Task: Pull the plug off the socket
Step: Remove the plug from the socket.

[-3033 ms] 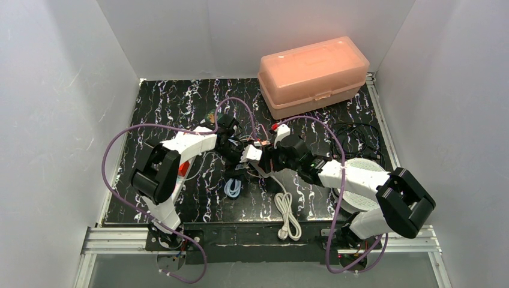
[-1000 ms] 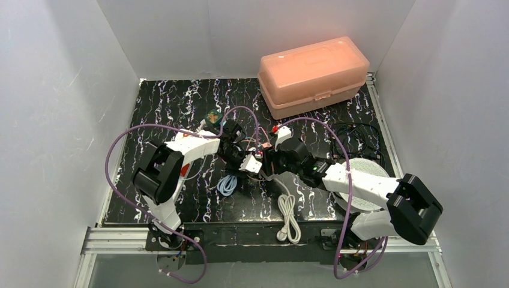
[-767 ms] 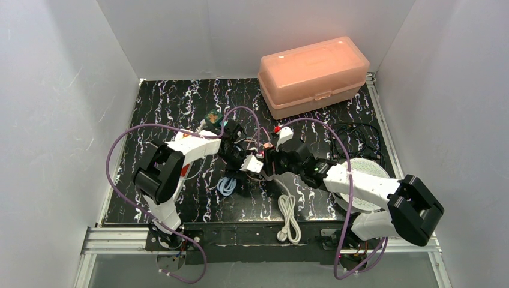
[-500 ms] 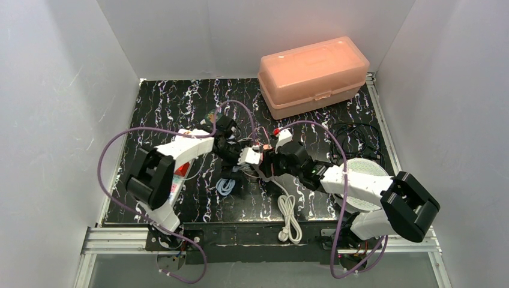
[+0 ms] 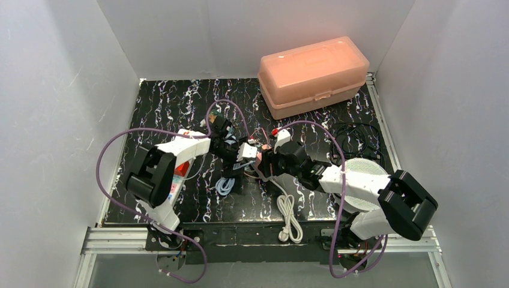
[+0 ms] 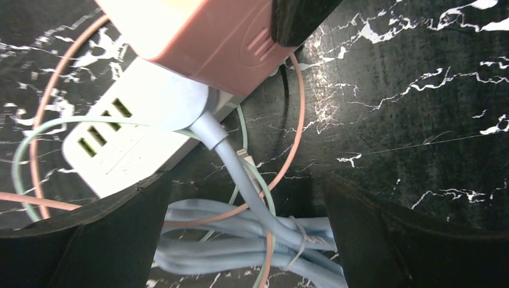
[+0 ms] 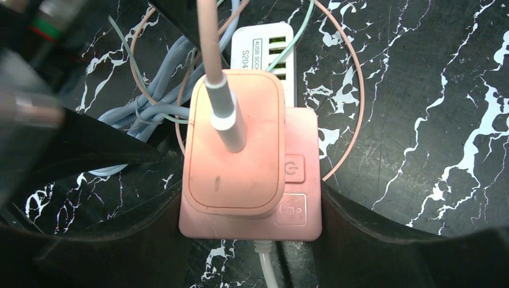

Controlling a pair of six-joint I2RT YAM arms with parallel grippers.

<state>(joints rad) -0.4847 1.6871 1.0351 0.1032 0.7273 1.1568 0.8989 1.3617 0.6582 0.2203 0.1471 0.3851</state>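
A pink socket block (image 7: 297, 204) is clamped between my right gripper's (image 7: 249, 201) black fingers (image 7: 366, 222). A pink plug (image 7: 234, 150) with a pale cord (image 7: 223, 108) sits in its top face. A white USB strip (image 7: 267, 54) lies just beyond it. In the left wrist view the pink block (image 6: 210, 42) is at the top, with the pale blue cord (image 6: 231, 162) running down from the white strip. My left gripper (image 6: 243, 192) is open, fingers (image 6: 90, 240) wide apart, just short of the block. In the top view both grippers meet at the mat's centre (image 5: 247, 153).
A bundle of blue cable (image 6: 240, 240) lies on the black marbled mat under the left gripper. Thin pink and green wires loop round the block. A white cord (image 5: 289, 213) trails to the near edge. An orange lidded box (image 5: 312, 75) stands far right, a white disc (image 5: 366, 174) at the right.
Both grippers and the block have shifted a little to the far left. The left arm's elbow has swung left. The plug is still seated in the socket.
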